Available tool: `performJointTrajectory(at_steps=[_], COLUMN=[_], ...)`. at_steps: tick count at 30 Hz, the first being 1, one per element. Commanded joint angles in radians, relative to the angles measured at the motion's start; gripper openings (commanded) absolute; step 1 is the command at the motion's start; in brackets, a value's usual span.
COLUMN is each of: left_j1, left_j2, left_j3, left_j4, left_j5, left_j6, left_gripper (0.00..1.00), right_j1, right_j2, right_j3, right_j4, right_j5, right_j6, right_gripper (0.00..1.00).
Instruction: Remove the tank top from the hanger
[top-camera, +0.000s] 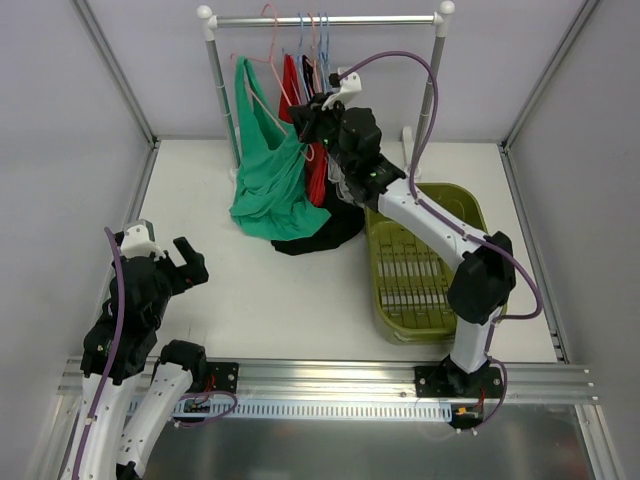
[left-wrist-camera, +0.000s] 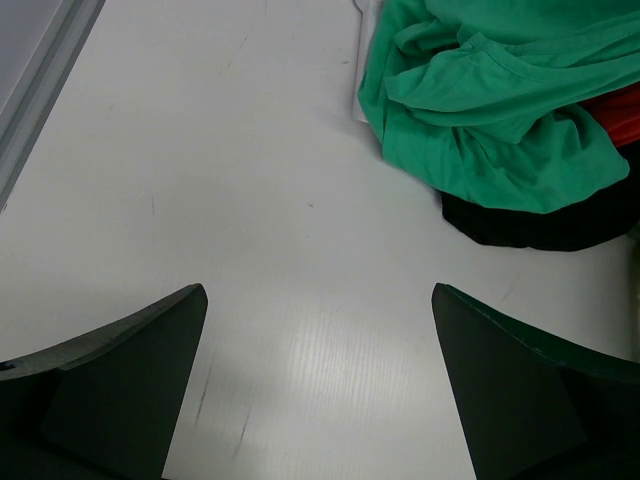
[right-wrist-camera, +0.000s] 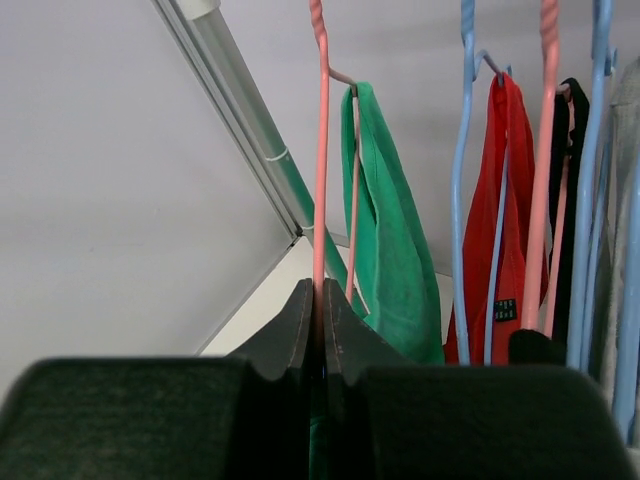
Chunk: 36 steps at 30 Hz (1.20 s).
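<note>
White table (top-camera: 300, 300) beneath a clothes rail (top-camera: 320, 19). A green tank top (top-camera: 270, 190) hangs by a strap from a pink hanger (right-wrist-camera: 319, 150), just beyond the right gripper (right-wrist-camera: 320, 297), with its hem pooled on the table below. The cloth looks soft, light and limp, probably best pinched at the strap. The right gripper's fingers are pressed together on the hanger's wire. The left gripper (left-wrist-camera: 318, 300) is spread wide and holds nothing; the cloth lies well ahead of it.
</note>
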Motion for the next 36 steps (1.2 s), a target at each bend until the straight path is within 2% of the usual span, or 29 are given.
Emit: performJointTrajectory(at_steps=[1, 11, 20, 28, 36], left_j1=[0.008, 0.008, 0.010, 0.008, 0.008], left_j2=[-0.004, -0.005, -0.008, -0.007, -0.004], left_j3=[-0.003, -0.003, -0.003, -0.002, -0.002], left_j4=[0.028, 0.028, 0.027, 0.027, 0.027], left_j5=[0.004, 0.002, -0.001, -0.004, -0.007], left_j6=[-0.012, -0.012, -0.014, -0.014, -0.015], left_gripper=[0.99, 0.98, 0.99, 0.98, 0.99], right_j1=[-0.003, 0.003, 0.011, 0.039, 0.081], right_j2=[-0.097, -0.195, -0.304, -0.439, -0.606], right_j3=[-0.015, -0.124, -0.293, -0.397, -0.575], right_j4=[0.161, 0.219, 0.271, 0.273, 0.296], right_j5=[-0.022, -0.045, -0.048, -0.081, -0.081], right_j6=[0.006, 0.014, 0.018, 0.014, 0.020], right_gripper=[0.00, 0.00, 0.00, 0.00, 0.00])
